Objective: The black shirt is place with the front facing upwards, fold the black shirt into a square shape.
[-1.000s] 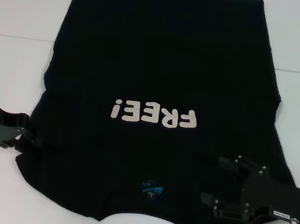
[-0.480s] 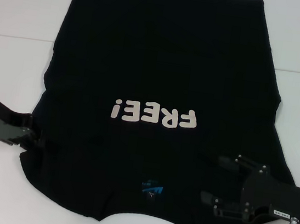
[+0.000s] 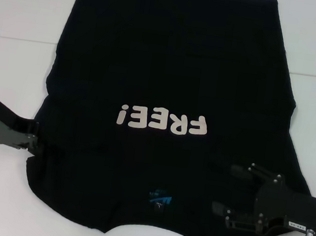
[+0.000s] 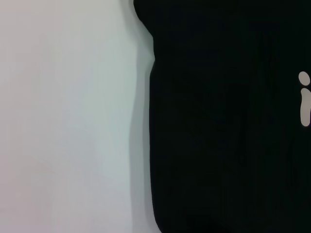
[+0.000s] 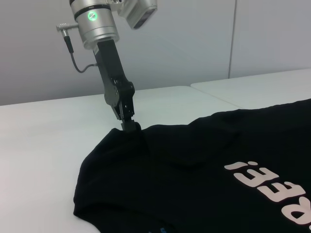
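Observation:
The black shirt (image 3: 170,67) lies spread on the white table, front up, its white "FREE!" lettering (image 3: 163,120) reading upside down to me and its blue neck label (image 3: 159,198) near the front edge. My left gripper (image 3: 36,146) is shut on the shirt's left sleeve edge. In the right wrist view the left gripper (image 5: 129,127) pinches the cloth (image 5: 204,170) up into a small peak. My right gripper (image 3: 225,190) hovers open over the shirt's right shoulder area, nothing between its fingers. The left wrist view shows the shirt's edge (image 4: 223,145) on the table and the white "!" of the lettering.
The white table (image 3: 20,12) surrounds the shirt, with a seam line (image 3: 17,38) running across it at the back. Bare tabletop (image 4: 68,121) lies left of the shirt. Grey wall panels (image 5: 194,39) stand behind the table.
My left gripper has closed on the shirt's left sleeve edge. The right gripper has stayed in place.

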Controlling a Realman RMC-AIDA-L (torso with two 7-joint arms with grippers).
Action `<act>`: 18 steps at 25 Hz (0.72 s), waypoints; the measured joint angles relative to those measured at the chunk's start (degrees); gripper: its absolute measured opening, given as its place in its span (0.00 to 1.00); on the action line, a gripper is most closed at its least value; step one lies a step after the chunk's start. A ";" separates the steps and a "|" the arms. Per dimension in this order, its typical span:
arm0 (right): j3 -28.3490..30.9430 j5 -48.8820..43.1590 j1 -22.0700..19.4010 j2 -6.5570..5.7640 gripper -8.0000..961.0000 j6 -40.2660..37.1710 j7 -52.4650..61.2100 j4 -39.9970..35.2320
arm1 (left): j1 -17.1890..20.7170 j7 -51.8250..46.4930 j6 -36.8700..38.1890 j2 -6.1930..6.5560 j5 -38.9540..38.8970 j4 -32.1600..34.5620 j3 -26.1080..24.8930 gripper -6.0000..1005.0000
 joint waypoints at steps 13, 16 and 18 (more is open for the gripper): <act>0.00 0.02 0.04 0.00 0.99 -0.05 -0.01 0.02 | 0.46 0.90 0.24 -0.17 -0.86 0.14 -0.77 0.01; -0.01 0.06 0.04 0.04 0.99 -0.01 -0.09 0.06 | 0.77 1.43 0.96 0.20 -1.35 0.20 -2.33 0.01; 0.03 0.11 0.06 0.09 0.98 0.02 -0.12 0.08 | 1.17 1.75 1.84 0.49 -1.61 0.59 -3.32 0.01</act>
